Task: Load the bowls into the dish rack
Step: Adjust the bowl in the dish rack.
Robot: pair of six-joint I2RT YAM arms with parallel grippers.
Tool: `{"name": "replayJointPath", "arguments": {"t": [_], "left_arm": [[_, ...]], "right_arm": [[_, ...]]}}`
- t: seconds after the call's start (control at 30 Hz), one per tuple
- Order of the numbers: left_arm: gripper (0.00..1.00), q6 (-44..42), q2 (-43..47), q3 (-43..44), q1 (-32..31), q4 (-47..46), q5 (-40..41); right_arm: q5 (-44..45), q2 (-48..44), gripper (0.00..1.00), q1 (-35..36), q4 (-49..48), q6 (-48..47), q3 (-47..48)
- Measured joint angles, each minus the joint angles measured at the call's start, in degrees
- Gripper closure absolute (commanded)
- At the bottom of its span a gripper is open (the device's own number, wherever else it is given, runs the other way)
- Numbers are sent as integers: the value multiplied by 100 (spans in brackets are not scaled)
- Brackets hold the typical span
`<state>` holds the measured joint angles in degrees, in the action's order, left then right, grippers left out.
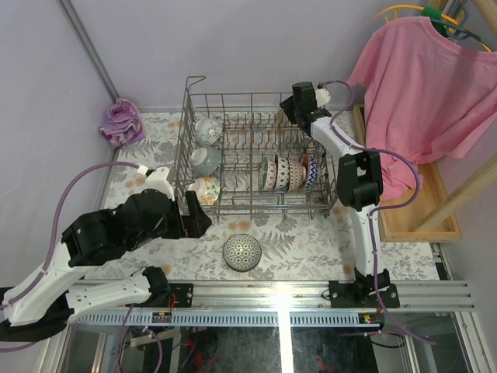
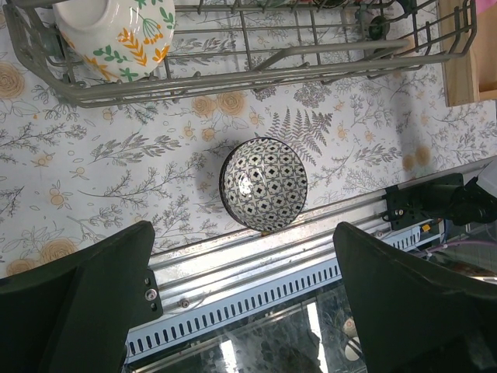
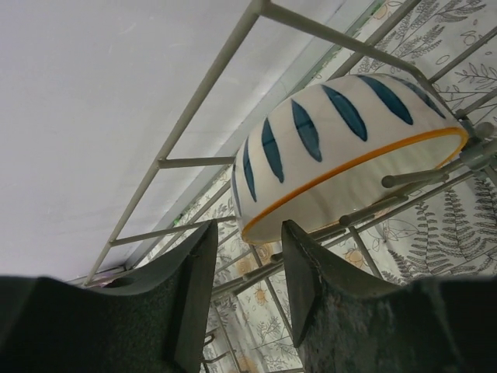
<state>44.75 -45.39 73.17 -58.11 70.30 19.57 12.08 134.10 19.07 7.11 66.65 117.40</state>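
**Overhead view, left to right.** A crumpled purple cloth (image 1: 120, 124) lies at the far left corner of the floral-print tablecloth (image 1: 311, 241). The left gripper (image 1: 200, 220) hovers by the near left corner of the grey wire dish rack (image 1: 256, 203), whose long axis runs left to right. In the rack's left end, three pale round bowls (image 1: 205, 161) stand in a column. Toward the right end, four patterned bowls (image 1: 289, 172) stand on edge in a tight row, stacked along that axis. A black-and-white lattice-patterned round bowl (image 1: 242, 252) sits flat on the tablecloth, apart from the rack's near side. The right gripper (image 1: 290, 107) reaches over the rack's far right corner. A pink shirt (image 1: 419, 85) hangs beyond it.

**Left wrist view only.** The left gripper's jaws are spread wide and empty. The lattice-patterned bowl lies centred between them but beyond the fingertips, touching neither.

**Right wrist view only.** A white bowl with blue leaf strokes and an orange rim (image 3: 342, 148), not made out overhead, leans tilted on the rack's tines with its rim running diagonally. The right gripper's jaws stand partly apart with nothing seen between the pads. The bowl's lowest rim edge shows just past the tips, and contact cannot be told.
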Motion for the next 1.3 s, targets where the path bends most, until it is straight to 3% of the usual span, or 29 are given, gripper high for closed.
{"name": "replayJointPath", "arguments": {"t": [0.17, 0.4, 0.57, 0.83, 1.07, 1.3], "left_arm": [[0, 0, -92, 50, 0, 4, 2], [0, 0, -214, 160, 0, 7, 0], [0, 0, -234, 186, 0, 4, 2], [0, -2, -326, 192, 0, 2, 0], [0, -2, -389, 214, 0, 0, 0], [0, -2, -417, 214, 0, 0, 2]], "right_arm": [[101, 0, 68, -9, 118, 2, 2], [98, 0, 93, -39, 2, 76, -9], [63, -22, 100, -48, -76, 103, -105], [33, -155, 100, -105, -356, 131, -409], [-83, -170, 82, -153, -356, 168, -422], [-87, -170, 78, -229, -269, 195, -380]]}}
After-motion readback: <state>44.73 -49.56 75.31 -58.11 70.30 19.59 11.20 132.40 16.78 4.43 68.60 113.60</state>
